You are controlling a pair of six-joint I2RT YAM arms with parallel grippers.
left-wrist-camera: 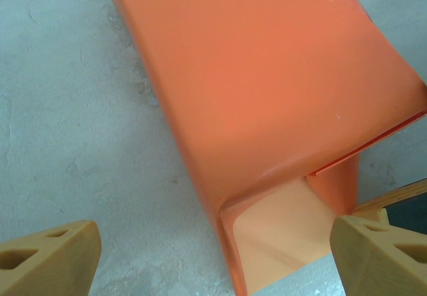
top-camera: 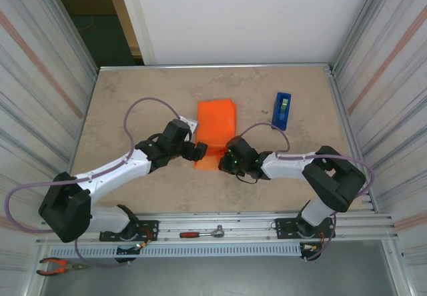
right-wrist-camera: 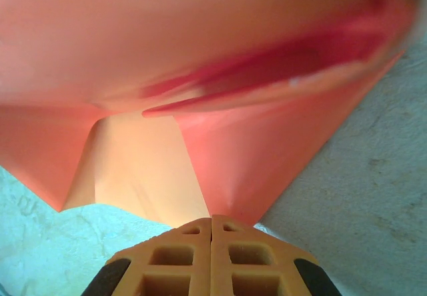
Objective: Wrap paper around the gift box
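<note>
The orange paper (top-camera: 217,119) lies folded over the gift box in the middle of the table, forming a sleeve with its near end open. Inside that open end the paper's pale inner side (left-wrist-camera: 287,233) shows, also seen as the pale face (right-wrist-camera: 137,169) in the right wrist view. My left gripper (top-camera: 198,151) stands open at the sleeve's near left corner, its tan fingers (left-wrist-camera: 53,259) spread wide on either side of the open end (left-wrist-camera: 213,259). My right gripper (top-camera: 225,161) is shut, its tips (right-wrist-camera: 212,221) touching the point of a triangular paper flap (right-wrist-camera: 253,156).
A blue tape dispenser (top-camera: 281,111) stands right of the paper. A red-handled ratchet (top-camera: 202,233) lies on the front rail, and pliers (top-camera: 57,265) lie at the lower left. Corrugated walls close in both sides of the table (top-camera: 133,96).
</note>
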